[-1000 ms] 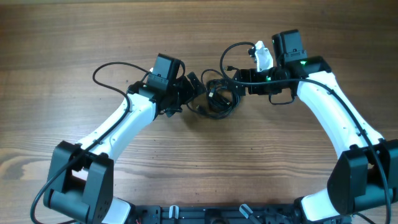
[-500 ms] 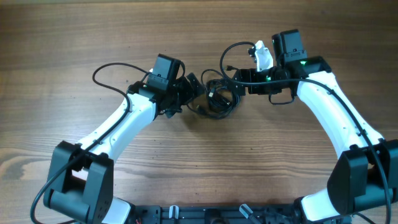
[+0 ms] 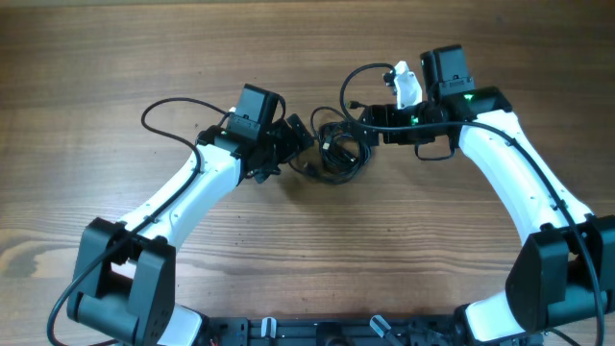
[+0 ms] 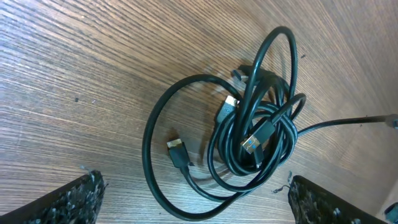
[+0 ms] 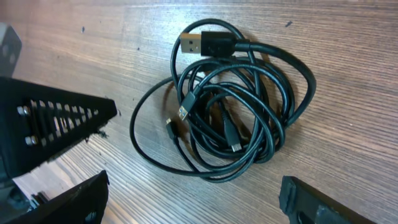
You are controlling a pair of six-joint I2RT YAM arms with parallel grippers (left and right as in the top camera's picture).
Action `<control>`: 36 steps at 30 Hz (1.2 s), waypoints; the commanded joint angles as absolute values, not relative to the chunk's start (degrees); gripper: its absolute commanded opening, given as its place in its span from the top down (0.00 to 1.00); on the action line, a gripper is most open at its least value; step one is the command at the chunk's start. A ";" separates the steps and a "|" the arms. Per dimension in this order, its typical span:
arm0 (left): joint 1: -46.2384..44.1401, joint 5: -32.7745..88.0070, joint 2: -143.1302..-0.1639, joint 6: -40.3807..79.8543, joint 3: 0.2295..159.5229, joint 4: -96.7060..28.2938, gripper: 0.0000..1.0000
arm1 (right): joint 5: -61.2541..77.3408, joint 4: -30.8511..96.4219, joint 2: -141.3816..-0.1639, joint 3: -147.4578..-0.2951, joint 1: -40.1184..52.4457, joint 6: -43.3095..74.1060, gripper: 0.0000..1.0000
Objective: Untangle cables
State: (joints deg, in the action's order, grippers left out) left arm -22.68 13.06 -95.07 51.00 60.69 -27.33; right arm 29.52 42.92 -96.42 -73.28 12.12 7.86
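The cables (image 3: 336,149) lie as a knotted bundle of thin black cords with small plug ends on the wooden table, between my two grippers. The bundle fills the left wrist view (image 4: 249,130) and the right wrist view (image 5: 230,106). My left gripper (image 3: 300,135) is open just left of the bundle, its fingers spread wide in the left wrist view (image 4: 196,202), holding nothing. My right gripper (image 3: 370,120) is open just right of the bundle, fingers wide apart in the right wrist view (image 5: 199,202), holding nothing.
The wooden table (image 3: 307,250) spreads all round. Thicker black arm wires loop beside the left arm (image 3: 173,111) and above the right gripper (image 3: 360,77). A white part (image 3: 405,85) sits on the right wrist.
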 commanded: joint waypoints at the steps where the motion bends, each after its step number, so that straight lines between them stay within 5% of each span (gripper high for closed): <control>1: -24.08 11.07 -95.77 51.48 60.31 -27.53 0.04 | 28.99 42.22 -95.46 -74.50 12.21 9.17 0.10; 18: -27.27 4.93 -95.81 52.99 60.31 -27.46 0.11 | 23.97 42.37 -95.46 -74.50 12.21 14.22 0.10; 24: -27.29 3.97 -97.47 52.95 60.31 -26.44 0.23 | 13.43 42.59 -95.46 -74.50 11.84 24.03 0.10; 36: -31.40 3.99 -105.89 51.46 60.31 -21.17 0.27 | 17.21 41.01 -95.46 -74.50 0.49 25.19 0.10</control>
State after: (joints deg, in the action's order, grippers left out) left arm -30.28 4.95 -104.60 52.64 60.69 -22.20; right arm 16.25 40.60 -96.40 -73.30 2.00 25.32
